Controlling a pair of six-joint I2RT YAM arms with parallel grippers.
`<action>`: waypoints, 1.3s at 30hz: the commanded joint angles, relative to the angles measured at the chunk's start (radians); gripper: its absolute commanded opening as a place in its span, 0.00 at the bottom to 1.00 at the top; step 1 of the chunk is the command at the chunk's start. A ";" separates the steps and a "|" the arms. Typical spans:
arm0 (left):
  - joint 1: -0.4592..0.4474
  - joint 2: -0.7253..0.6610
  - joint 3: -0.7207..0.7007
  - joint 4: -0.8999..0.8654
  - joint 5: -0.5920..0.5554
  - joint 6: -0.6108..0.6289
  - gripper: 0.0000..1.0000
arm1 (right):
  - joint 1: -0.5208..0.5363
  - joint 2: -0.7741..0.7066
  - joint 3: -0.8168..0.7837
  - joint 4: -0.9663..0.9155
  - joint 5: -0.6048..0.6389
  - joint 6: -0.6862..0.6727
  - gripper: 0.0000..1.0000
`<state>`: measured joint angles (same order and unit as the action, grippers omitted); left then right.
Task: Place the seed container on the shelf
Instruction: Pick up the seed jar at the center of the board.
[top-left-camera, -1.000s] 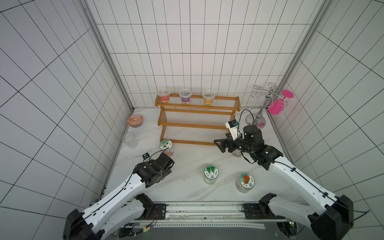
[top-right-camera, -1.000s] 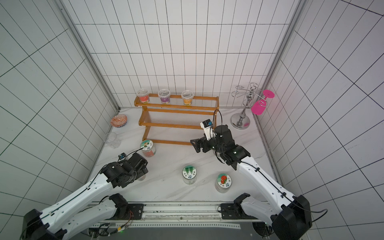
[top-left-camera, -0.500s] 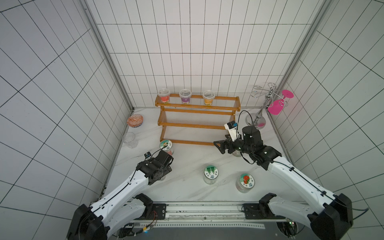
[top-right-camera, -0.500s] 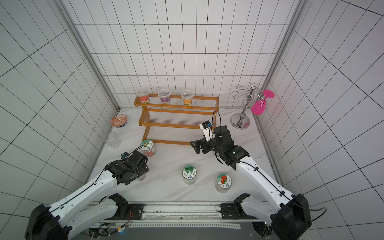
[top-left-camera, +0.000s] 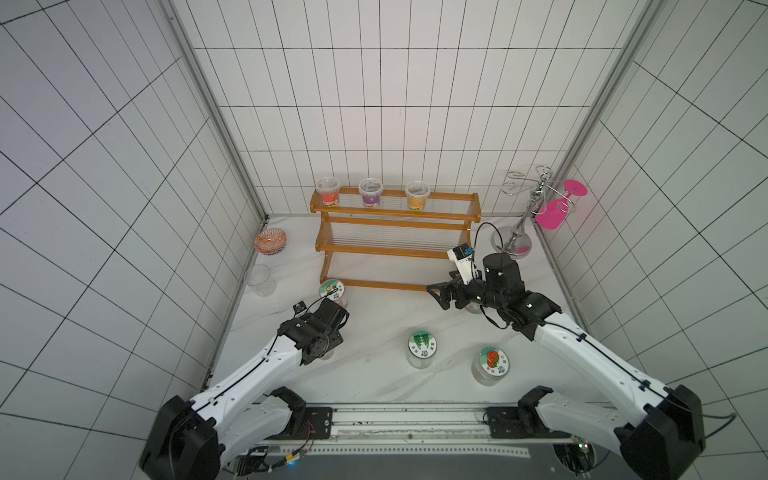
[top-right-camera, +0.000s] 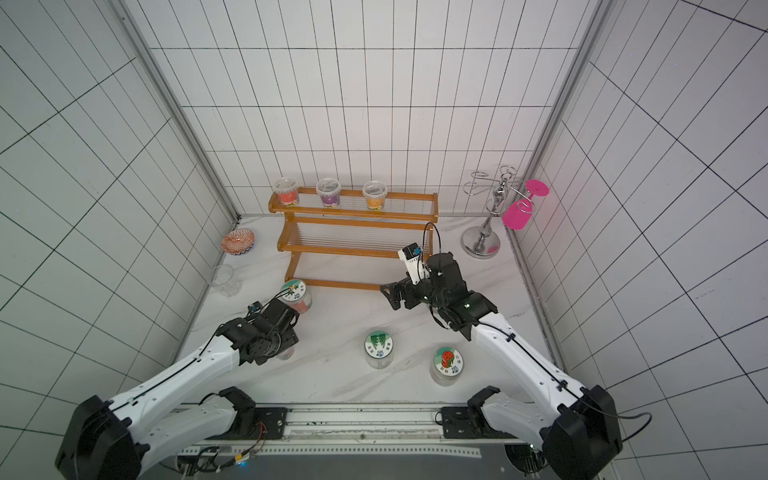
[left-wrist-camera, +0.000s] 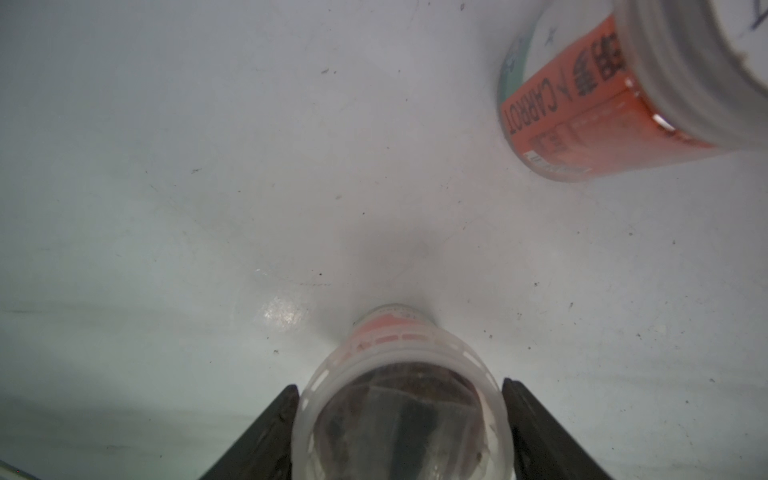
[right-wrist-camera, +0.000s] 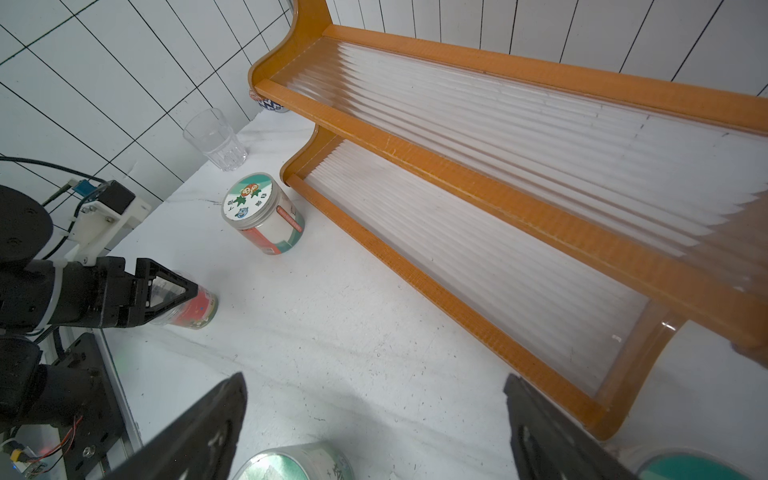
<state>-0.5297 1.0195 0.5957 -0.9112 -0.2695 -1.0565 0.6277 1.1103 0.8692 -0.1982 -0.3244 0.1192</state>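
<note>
Gripping is the step in hand: the left tool (left-wrist-camera: 400, 384) clasps the small seed container (left-wrist-camera: 399, 419) at its lid rim. The container stands upright on the worktop (left-wrist-camera: 208, 166) near the carrot jar (left-wrist-camera: 582, 104). Farther off, the right tool (right-wrist-camera: 374, 379) hangs spread and empty. Next, I judge, comes a straight lift, then a carry to the shelf (top-left-camera: 395, 237), clearing its front rail.

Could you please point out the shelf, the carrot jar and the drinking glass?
shelf (top-left-camera: 386, 250): in a top view, middle front rail.
carrot jar (top-left-camera: 331, 288): in a top view, lid.
drinking glass (right-wrist-camera: 216, 139): right wrist view, side wall.
</note>
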 joint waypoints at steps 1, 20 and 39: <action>0.004 -0.007 -0.016 0.035 0.013 0.016 0.67 | -0.005 -0.003 -0.022 0.017 -0.013 -0.014 0.99; -0.019 0.007 0.264 -0.086 0.235 0.296 0.39 | -0.006 -0.061 -0.060 0.107 -0.170 -0.035 1.00; -0.467 0.292 1.045 -0.543 0.078 0.669 0.36 | 0.133 -0.133 -0.153 0.330 -0.427 -0.179 1.00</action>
<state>-0.9646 1.2785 1.5696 -1.3678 -0.1585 -0.4744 0.7326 1.0035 0.7441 0.0780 -0.7185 0.0010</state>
